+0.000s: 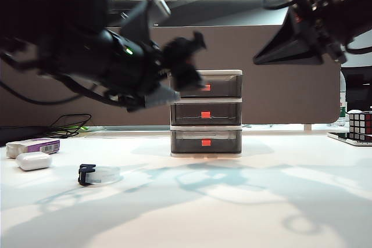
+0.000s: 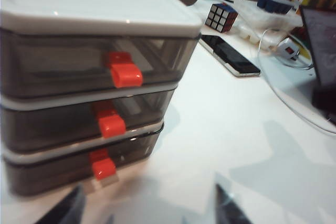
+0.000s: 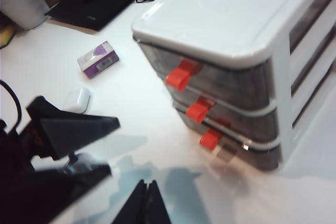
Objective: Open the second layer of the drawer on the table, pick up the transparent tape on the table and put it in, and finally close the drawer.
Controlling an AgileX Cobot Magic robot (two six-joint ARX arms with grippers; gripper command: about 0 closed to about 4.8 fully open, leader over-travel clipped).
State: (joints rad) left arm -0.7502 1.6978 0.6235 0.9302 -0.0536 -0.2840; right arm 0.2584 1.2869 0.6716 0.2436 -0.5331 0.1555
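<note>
Drawer (image 1: 206, 112): mid-surface toward the back edge, all tiers shut.
Second layer (image 1: 206, 112): closed.
Transparent tape (image 1: 97, 174): lying left-front.
Left end effector (image 2: 152, 211): spread, before the drawer.
Right end effector (image 3: 144, 203): pressed together, raised at right.

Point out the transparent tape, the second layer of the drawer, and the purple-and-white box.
transparent tape (image 1: 99, 175), exterior view, on its clear ring.
second layer (image 1: 206, 114), exterior view, on its red-orange handle.
purple-and-white box (image 3: 98, 59), right wrist view, on its top face.

Blurred left claw (image 1: 189, 62) hovers, seemingly open, before the drawer (image 1: 206, 112); transparent tape (image 1: 97, 174) lies apart.
</note>
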